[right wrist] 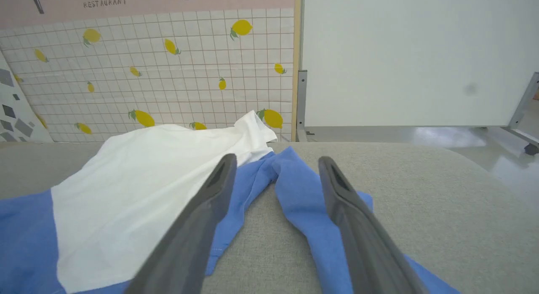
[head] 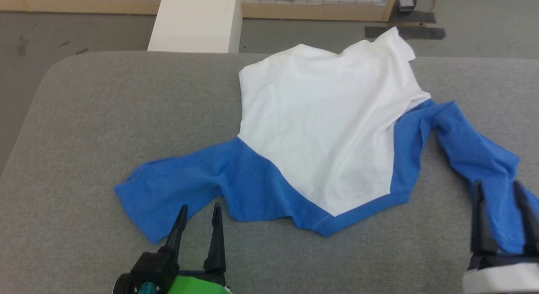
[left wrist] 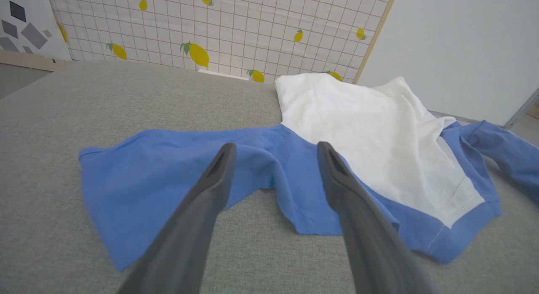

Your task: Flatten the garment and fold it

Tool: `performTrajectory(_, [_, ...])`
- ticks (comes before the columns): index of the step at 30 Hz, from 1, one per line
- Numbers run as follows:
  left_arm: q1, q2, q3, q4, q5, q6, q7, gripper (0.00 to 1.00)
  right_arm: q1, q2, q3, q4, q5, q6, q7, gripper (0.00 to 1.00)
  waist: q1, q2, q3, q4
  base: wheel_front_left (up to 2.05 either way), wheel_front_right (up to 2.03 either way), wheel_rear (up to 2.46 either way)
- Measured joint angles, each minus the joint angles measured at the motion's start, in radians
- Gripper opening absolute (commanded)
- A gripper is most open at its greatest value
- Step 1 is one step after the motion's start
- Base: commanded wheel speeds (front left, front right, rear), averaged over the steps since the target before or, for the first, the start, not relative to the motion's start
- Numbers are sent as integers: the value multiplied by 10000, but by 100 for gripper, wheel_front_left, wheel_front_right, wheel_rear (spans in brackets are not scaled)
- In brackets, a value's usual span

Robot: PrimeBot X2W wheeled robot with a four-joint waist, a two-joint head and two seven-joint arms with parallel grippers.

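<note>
The garment (head: 320,134) lies spread on the grey padded table (head: 105,117), white body toward the far side, blue neck band toward me, its far right corner rumpled upward. One blue sleeve (head: 172,188) stretches left; the other blue sleeve (head: 480,159) runs down to the right. My left gripper (head: 200,212) is open, fingertips hovering at the near edge of the left sleeve (left wrist: 160,176). My right gripper (head: 499,188) is open over the right sleeve's lower end (right wrist: 307,201), nothing held. The white body (right wrist: 143,188) lies left of the right fingers.
A rigid white box (head: 198,20) stands beyond the table's far edge. A lemon-print tiled panel (left wrist: 236,28) and a white board (right wrist: 412,54) back the scene. Grey floor (head: 484,28) surrounds the table; bare grey padding (head: 63,180) lies left and near.
</note>
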Motion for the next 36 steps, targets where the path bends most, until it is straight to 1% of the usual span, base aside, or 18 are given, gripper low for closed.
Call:
performTrajectory(3, [107,0,79,56,17,0,0,100,259,19,301,280,134,2,-203,100,0,0,-163,-145,0,0,0])
performTrajectory(6, [56,2,59,215,140,-8,0,100,253,13,326,291,107,2,-326,100,0,0,-304,-224,0,0,0])
performTrajectory(8, [-118,111,-71,376,397,-107,123,100,228,15,263,257,79,2,-376,100,0,0,-357,-242,0,0,0])
performTrajectory(10, [-500,282,-232,514,573,-280,548,100,181,12,178,226,35,2,-382,100,0,0,-339,-224,0,0,0])
performTrajectory(12, [-1063,550,-408,608,727,-474,1156,100,155,12,109,196,23,2,-403,100,0,0,-280,-182,0,0,0])
performTrajectory(15, [-2014,955,-610,775,1049,-794,2512,100,111,12,115,186,21,2,-401,100,0,0,-152,-108,0,0,0])
performTrajectory(20, [-3236,1427,-842,1281,1131,-1241,5162,100,-5,12,291,144,25,2,-401,100,0,0,122,-87,0,0,0])
performTrajectory(23, [-3666,1534,-763,1745,1035,-1248,6328,100,-142,15,449,17,25,2,-403,100,0,0,298,-175,0,0,0])
performTrajectory(27, [-3822,1526,-748,2443,851,-1237,7242,100,-286,13,477,-186,23,2,-405,100,0,0,481,-376,0,0,0])
performTrajectory(30, [-3893,1413,-719,2824,673,-1216,7505,100,-320,13,449,-276,23,2,-405,100,0,0,589,-534,0,0,0])
performTrajectory(31, [-3950,1369,-698,2915,558,-1191,7536,65,-322,12,445,-293,23,2,-405,100,0,0,619,-584,0,0,0])
performTrajectory(32, [-3990,1361,-694,2980,520,-1191,7522,0,-322,12,443,-305,23,2,-405,100,0,0,644,-619,0,0,0])
performTrajectory(36, [-4039,1183,-694,3237,360,-1197,7093,0,-326,12,460,-297,25,2,-405,100,0,0,680,-729,0,0,0])
